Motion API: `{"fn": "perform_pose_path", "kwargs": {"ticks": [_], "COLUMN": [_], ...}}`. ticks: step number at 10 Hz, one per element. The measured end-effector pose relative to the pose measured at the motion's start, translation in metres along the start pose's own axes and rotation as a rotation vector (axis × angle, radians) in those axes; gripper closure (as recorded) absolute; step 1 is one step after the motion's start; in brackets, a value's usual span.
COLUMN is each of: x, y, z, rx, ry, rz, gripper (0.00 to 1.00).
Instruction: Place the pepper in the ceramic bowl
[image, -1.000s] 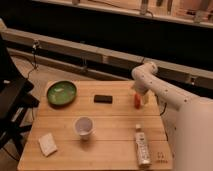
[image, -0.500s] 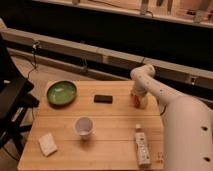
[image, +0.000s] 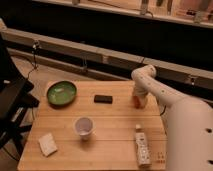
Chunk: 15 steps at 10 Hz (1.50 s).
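The green ceramic bowl (image: 61, 93) sits at the far left of the wooden table (image: 107, 127). An orange-red bit, the pepper (image: 136, 102), shows at the table's far right, right under the gripper (image: 138, 100). The white arm comes in from the right and bends down over that spot, so the gripper is at the pepper, far from the bowl. The arm hides most of the pepper.
A flat black block (image: 103, 99) lies between the bowl and the gripper. A white cup (image: 83, 127) stands at mid-table. A white bottle (image: 141, 145) lies at the front right. A pale sponge-like piece (image: 48, 144) lies at the front left. A dark chair (image: 12, 107) stands at the left.
The arm has lowered and shifted slightly left, bringing the gripper down onto the pepper's spot. The other things have not moved.
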Motion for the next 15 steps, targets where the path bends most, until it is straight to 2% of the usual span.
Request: {"fn": "perform_pose_path", "kwargs": {"ticks": [1,2,4,6,11,15], "x": [0.0,0.0,0.0,0.007,0.001,-0.015], "y": [0.001,0.001,0.001,0.005,-0.001,-0.017], "z": [0.0,0.0,-0.001,-0.012,-0.023,-0.049], "rx": [-0.001,-0.002,-0.002,0.003,0.01,0.036], "ry": [-0.001,0.0,0.001,0.013,0.021,0.039], "rz": [0.0,0.0,0.0,-0.005,-0.023,-0.081], "gripper": [0.99,1.0,1.0,1.0,1.0,1.0]}}
